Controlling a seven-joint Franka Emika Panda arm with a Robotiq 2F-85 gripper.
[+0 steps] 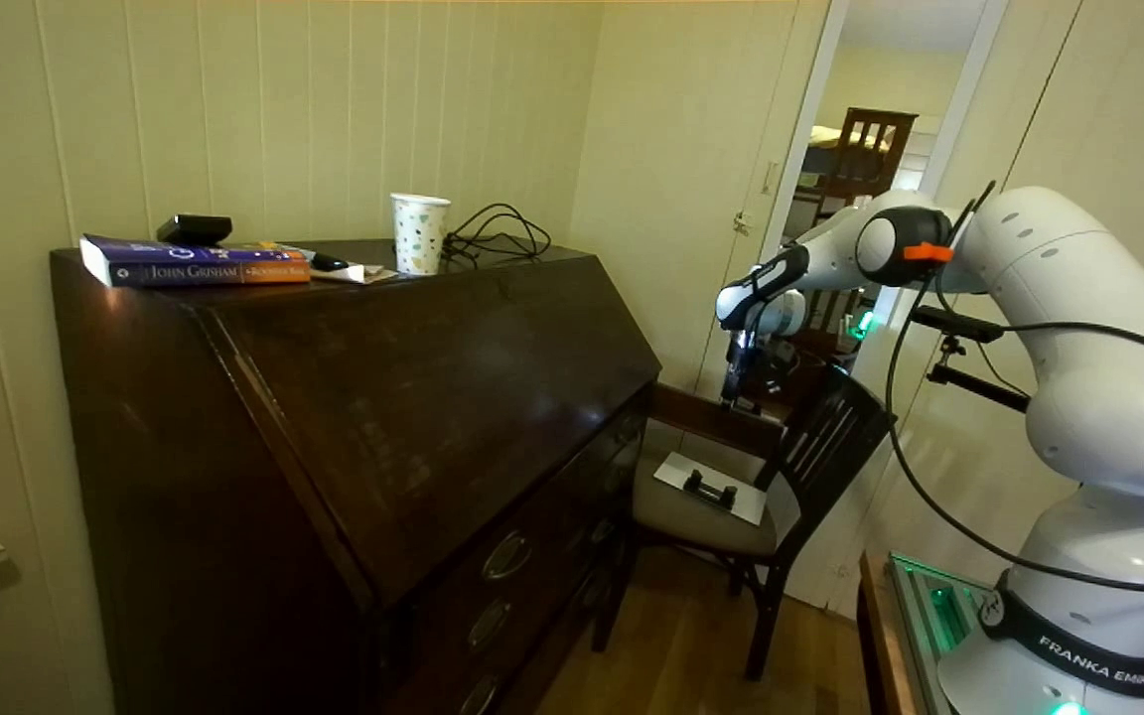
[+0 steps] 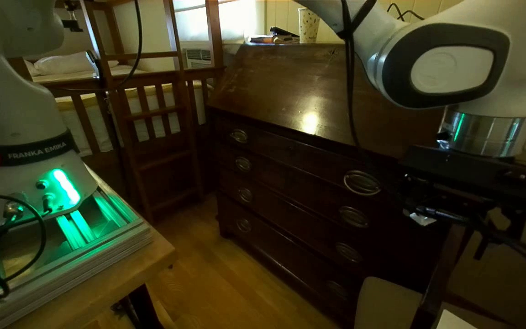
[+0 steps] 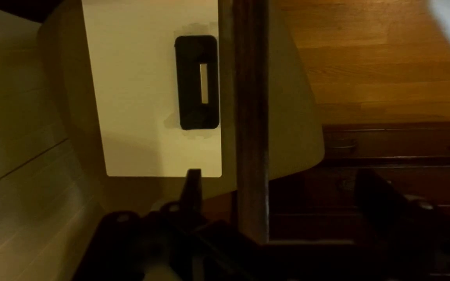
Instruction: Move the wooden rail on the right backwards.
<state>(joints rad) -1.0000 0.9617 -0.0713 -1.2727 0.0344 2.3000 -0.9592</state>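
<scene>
The wooden rail (image 1: pixel 708 418), a narrow dark brown bar, sticks out from the right side of the slant-front desk (image 1: pixel 453 397), above a chair seat. In the wrist view the rail (image 3: pixel 252 117) runs straight down the middle. My gripper (image 1: pixel 739 404) points down at the rail's top edge. In the wrist view the gripper (image 3: pixel 281 173) is open, one dark finger on each side of the rail, with a gap to both. How deep the fingers reach is hard to tell. In an exterior view the dark gripper (image 2: pixel 482 242) is in front of the desk's right end; I can make out the rail below it.
A dark chair (image 1: pixel 830 447) stands below the rail; on its seat lies a white board (image 1: pixel 676 472) with a black handle (image 1: pixel 709 491). A paper cup (image 1: pixel 420 233), a book (image 1: pixel 195 266) and cables (image 1: pixel 502 233) sit on the desk top. Drawers with brass handles (image 2: pixel 362 182) face the robot.
</scene>
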